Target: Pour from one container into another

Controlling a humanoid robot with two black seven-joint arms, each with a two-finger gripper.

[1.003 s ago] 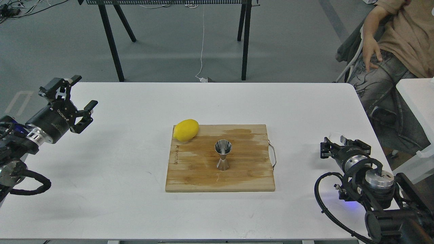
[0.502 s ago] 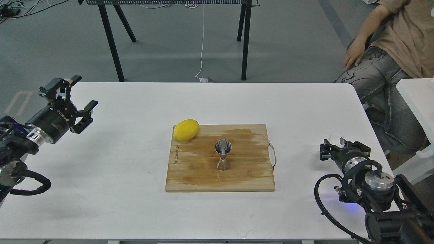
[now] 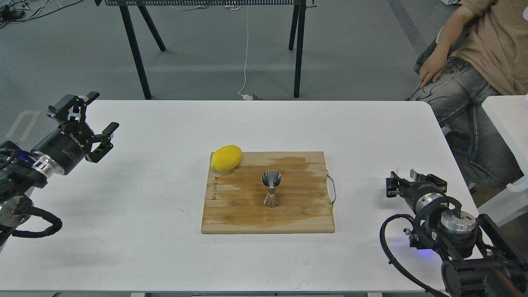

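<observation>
White tabletop, grey floor beyond. Far left: left gripper point(image 3: 88, 123), fingers spread, holding nothing, well apart from everything else. Centre: wooden cutting board point(image 3: 247, 214); lemon point(image 3: 226, 158) lies on its far-left corner; steel jigger point(image 3: 271, 188) stands upright mid-board, open cone facing up. Right edge: right gripper point(image 3: 406, 181) with the clear glass cup point(image 3: 406, 171) at its fingers; a firm pinch cannot be confirmed. The jigger lies directly left of the cup, so the right arm is nearer. Only the board's wire handle point(image 3: 331, 188) lies between. A seated person point(image 3: 474, 53) is at far right.
</observation>
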